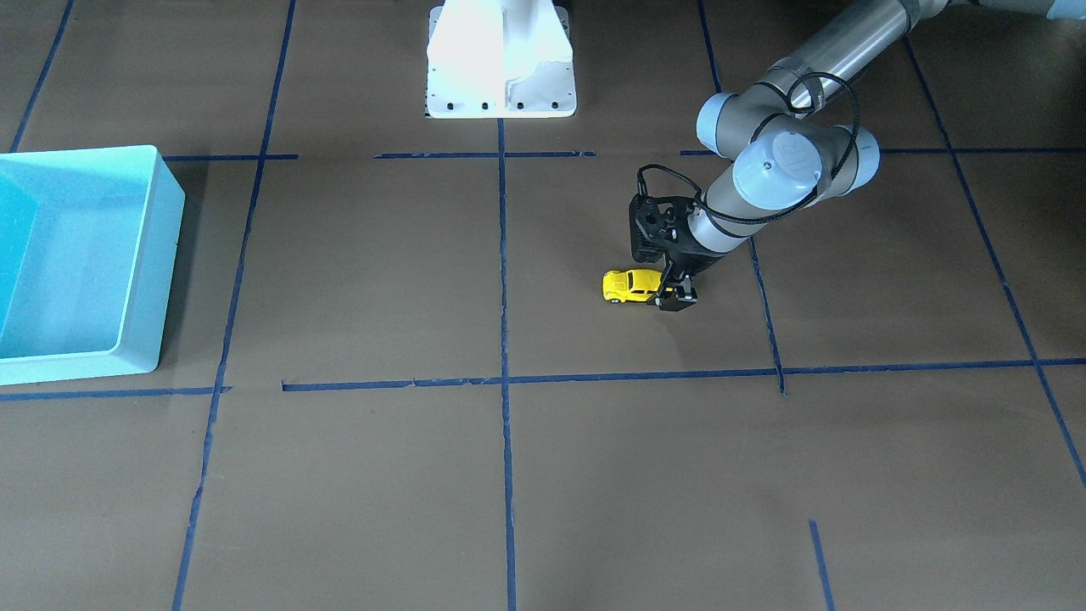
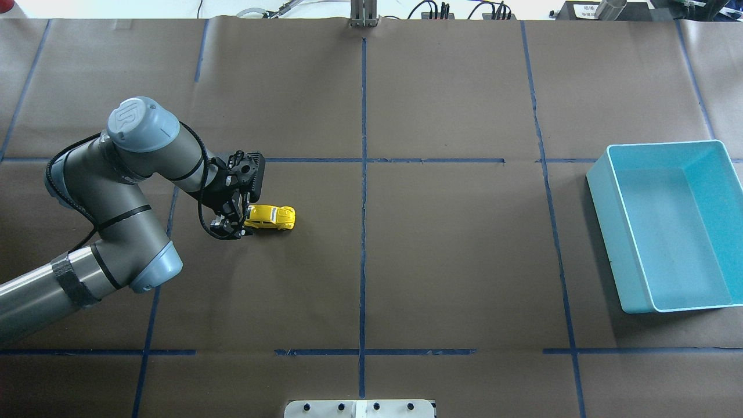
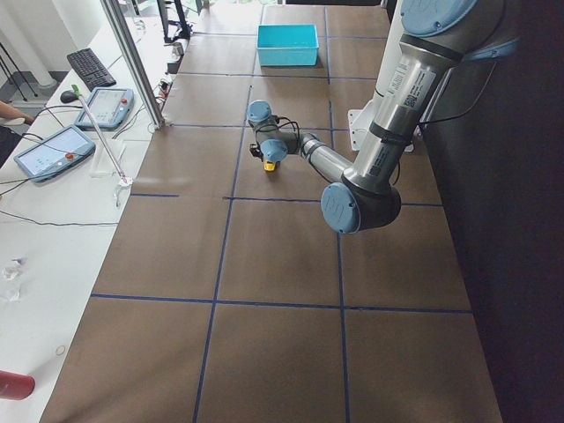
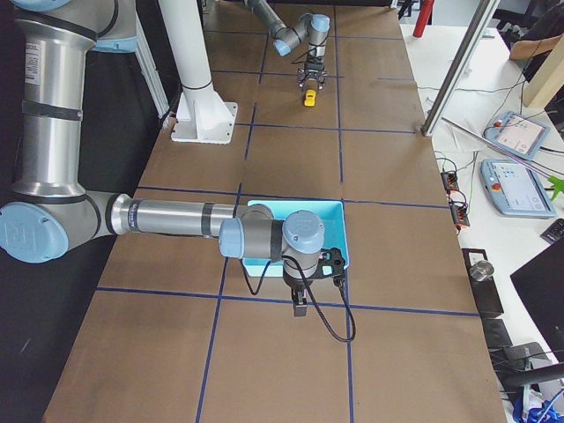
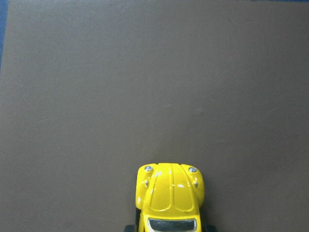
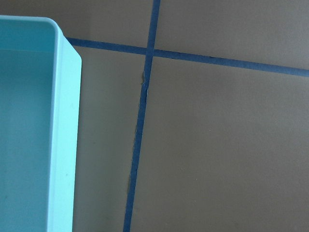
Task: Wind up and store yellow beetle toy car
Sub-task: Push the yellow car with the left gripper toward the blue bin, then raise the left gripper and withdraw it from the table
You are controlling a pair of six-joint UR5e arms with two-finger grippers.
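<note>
Yellow beetle toy car (image 2: 270,216): on its wheels on the table (image 2: 453,261), well apart from the teal bin (image 2: 603,232); not yet stored. Left gripper (image 2: 231,227): low at the car's tail, clamped or not cannot be told; winding-up judged barely begun. Right gripper (image 4: 300,307): beside the bin, wide open.

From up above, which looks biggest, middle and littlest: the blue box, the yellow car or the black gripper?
1. blue box: biggest by far.
2. left gripper: its black body looks a bit bigger than the car, but it sits higher, nearer the camera, so this is unsure.
3. yellow toy car: littlest.
</note>
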